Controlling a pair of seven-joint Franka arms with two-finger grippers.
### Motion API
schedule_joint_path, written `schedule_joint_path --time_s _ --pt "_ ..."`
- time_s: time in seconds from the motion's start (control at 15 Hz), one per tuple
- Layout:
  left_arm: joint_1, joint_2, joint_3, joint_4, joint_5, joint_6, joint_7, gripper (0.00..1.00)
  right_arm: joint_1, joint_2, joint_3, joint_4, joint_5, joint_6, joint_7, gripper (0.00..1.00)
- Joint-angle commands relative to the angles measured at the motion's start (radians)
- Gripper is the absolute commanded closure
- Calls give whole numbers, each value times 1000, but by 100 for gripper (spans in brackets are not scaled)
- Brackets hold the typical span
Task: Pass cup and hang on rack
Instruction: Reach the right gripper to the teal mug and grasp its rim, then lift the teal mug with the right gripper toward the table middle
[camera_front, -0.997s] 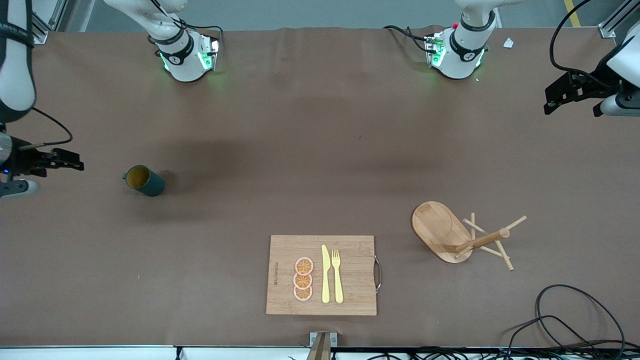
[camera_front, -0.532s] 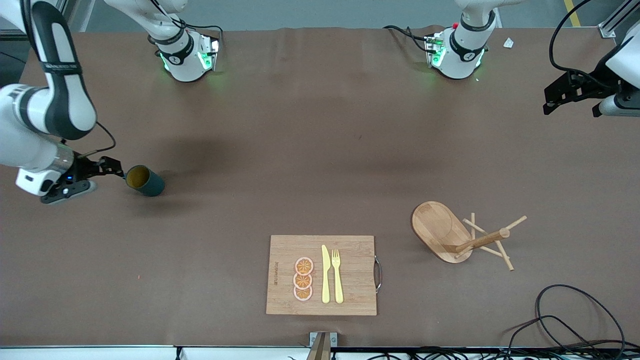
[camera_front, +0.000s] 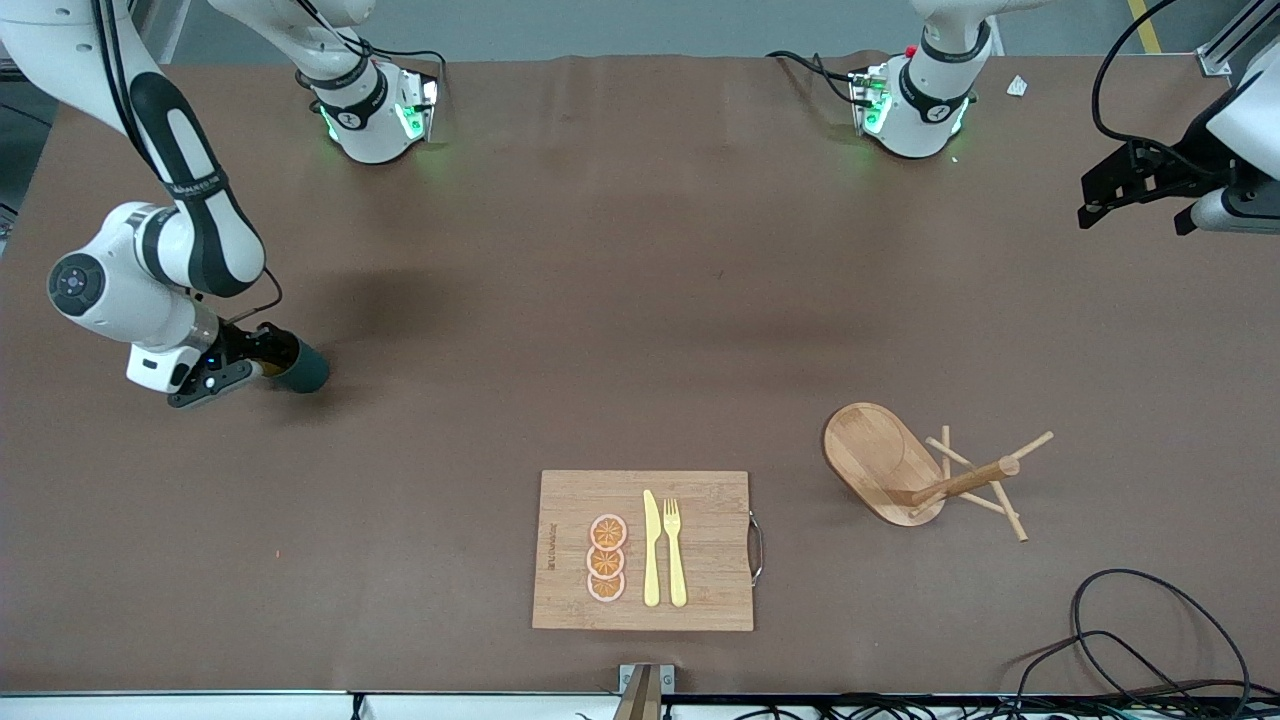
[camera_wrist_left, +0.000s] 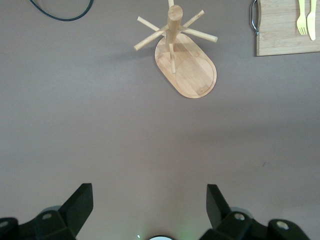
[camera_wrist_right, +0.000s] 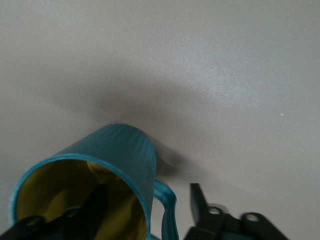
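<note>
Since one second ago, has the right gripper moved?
Yes. The right gripper came in from the table's edge at the right arm's end to the cup, toward the cutting board.

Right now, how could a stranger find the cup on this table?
Start at the cutting board on the table's edge nearest the front camera, then look toward the right arm's end. The cup stands there, the right gripper straddling its wall. It is the only dark teal thing, yellowish inside.

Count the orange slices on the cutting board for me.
3. They lie in a short column on the cutting board, beside the yellow knife: one farthest from the front camera, one in the middle, one nearest it. None seems hidden.
</note>
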Motion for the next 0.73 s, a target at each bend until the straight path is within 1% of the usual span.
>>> schedule_joint_path --time_s 0.0,0.13,0.27,0.33,0.47,0.6,0.66 --pt "6 6 -3 16 -17 -9 19 0 -7 -9 11 3 17 -10 -22 99" --pt "6 6 -3 14 -17 -10 19 0 -6 -15 16 15 23 -60 -14 100" --pt "7 6 -2 14 -17 -10 19 0 26 -47 19 38 58 -129 18 100" --pt "7 6 -2 14 -17 -10 19 0 51 -70 19 44 60 -150 55 100" --pt "9 6 -2 14 -17 -10 19 0 123 -121 19 45 60 -198 197 100" --pt "9 15 -2 14 -17 -10 19 0 222 -159 19 45 60 -233 384 100" --pt "7 17 -2 16 -16 -9 19 0 296 -169 19 45 60 -238 503 100"
